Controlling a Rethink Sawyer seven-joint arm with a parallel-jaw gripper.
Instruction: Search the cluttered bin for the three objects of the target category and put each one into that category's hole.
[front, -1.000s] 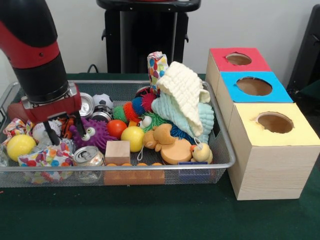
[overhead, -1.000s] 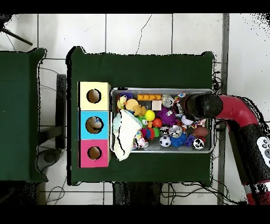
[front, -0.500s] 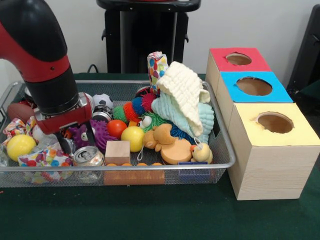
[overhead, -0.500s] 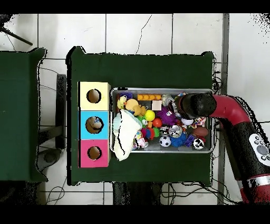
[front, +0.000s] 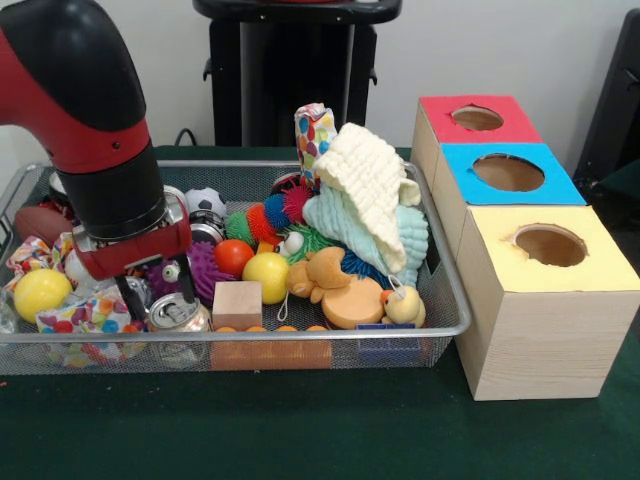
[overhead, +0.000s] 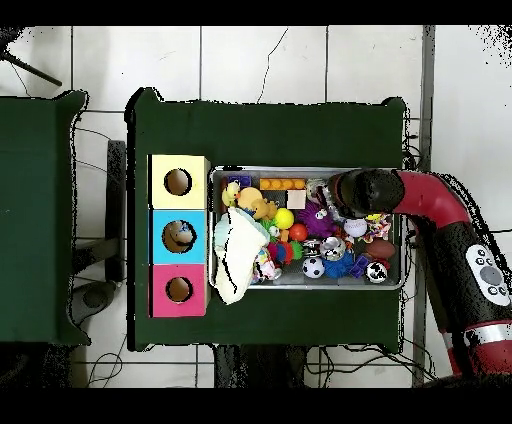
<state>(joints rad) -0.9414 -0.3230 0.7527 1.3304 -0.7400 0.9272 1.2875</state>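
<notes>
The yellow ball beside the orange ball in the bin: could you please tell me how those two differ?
The yellow ball is plainly larger than the orange ball. The yellow ball sits nearer the front rim of the bin, against the wooden block; the orange ball lies behind it, beside the purple spiky toy. Both are smooth, round and plain-coloured.

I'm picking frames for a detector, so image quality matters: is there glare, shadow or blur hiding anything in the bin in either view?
Front view: even light, no strong glare; the soda can top shines a little, and the gripper and arm hide the toys behind them. Overhead view: the mesh bin is small and its contents run together, so single toys are hard to tell apart; the arm covers its right part.
</notes>
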